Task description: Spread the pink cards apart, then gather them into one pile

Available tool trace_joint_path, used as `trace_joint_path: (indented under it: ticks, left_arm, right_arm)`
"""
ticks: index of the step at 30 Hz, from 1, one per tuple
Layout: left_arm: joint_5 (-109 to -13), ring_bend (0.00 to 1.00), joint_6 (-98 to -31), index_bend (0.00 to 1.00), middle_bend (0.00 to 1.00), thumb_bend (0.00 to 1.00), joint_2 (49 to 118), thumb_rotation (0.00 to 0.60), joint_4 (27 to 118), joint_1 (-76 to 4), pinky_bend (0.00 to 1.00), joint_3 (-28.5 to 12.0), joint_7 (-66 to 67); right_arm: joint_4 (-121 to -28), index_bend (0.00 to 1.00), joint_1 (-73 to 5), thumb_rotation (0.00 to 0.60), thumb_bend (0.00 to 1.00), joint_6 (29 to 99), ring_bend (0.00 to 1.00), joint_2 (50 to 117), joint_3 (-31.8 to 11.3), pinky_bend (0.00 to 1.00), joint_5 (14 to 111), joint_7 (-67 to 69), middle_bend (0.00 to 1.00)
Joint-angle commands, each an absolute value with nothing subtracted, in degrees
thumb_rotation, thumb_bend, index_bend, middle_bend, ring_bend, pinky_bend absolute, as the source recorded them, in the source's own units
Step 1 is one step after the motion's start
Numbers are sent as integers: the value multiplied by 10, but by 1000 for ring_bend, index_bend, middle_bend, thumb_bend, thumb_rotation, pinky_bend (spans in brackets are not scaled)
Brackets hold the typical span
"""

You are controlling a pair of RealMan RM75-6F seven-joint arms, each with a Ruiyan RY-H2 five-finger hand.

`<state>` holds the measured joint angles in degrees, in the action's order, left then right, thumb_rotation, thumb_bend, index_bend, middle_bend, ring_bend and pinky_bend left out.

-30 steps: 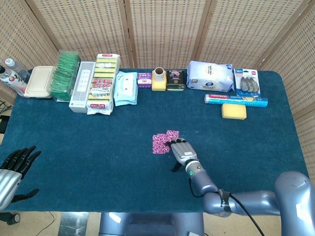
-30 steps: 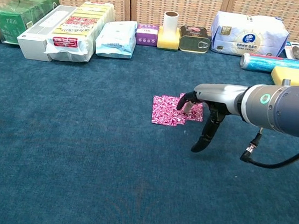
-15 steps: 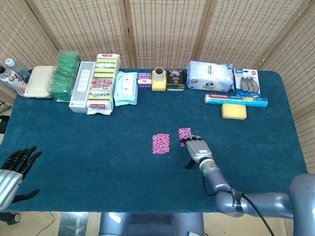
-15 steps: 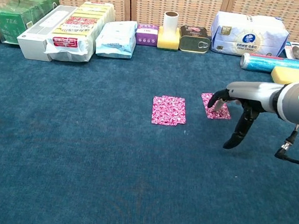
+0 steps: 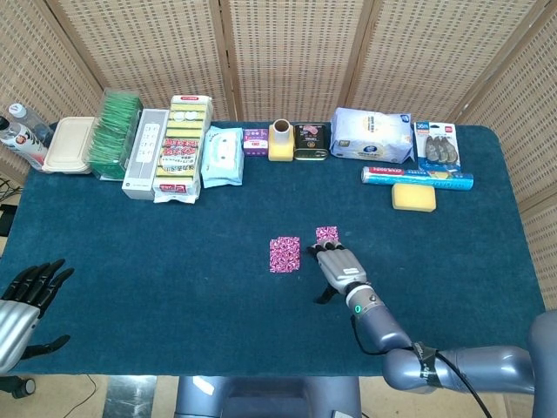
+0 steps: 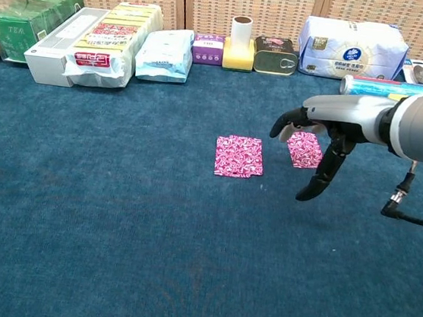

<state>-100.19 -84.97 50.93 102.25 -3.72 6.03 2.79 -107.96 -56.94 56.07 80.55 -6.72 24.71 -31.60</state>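
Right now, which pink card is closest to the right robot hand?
The single card lying apart on the right, just under the right robot hand; the other pink cards overlap further left.

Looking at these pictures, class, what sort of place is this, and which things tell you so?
Probably a robot test setup, not a home or shop. Woven screens close in a table under blue cloth, groceries such as a tea box and a tin line its far edge, and a robot hand hovers by pink cards.

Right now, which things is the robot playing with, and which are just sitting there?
Playing with: pink card pile, single pink card, right hand.

Just sitting there: tea box, tissue pack, yellow sponge, tin can, left hand.
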Motion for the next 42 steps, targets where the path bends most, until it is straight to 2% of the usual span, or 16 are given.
trace_joint_path:
  ticks: [1,12,18,42]
  left_arm:
    - [-1004,0,-852,0,0,81,509,600,1022,-36,60,61,27]
    - [-1003,0,-857,0,0,81,506,600,1017,-36,60,60,13]
    - [-1003,0,-857,0,0,81,504,600,1016,-37,61,60,6]
    - [-1005,0,-856,0,0,81,505,600,1020,-35,61,61,13]
  right_arm:
    - [-1064,159,-593,600,0,547,73,836,-81,19,224,-326,154]
    - [-1000,163,-641,600,0,542,73,901,-95,19,148,-350,154]
    - [-993,163,-647,600,0,545,73,911,-90,19,137,-357,154]
    - [-1101,164,-621,600,0,581,73,836,-14,42,141,-381,157]
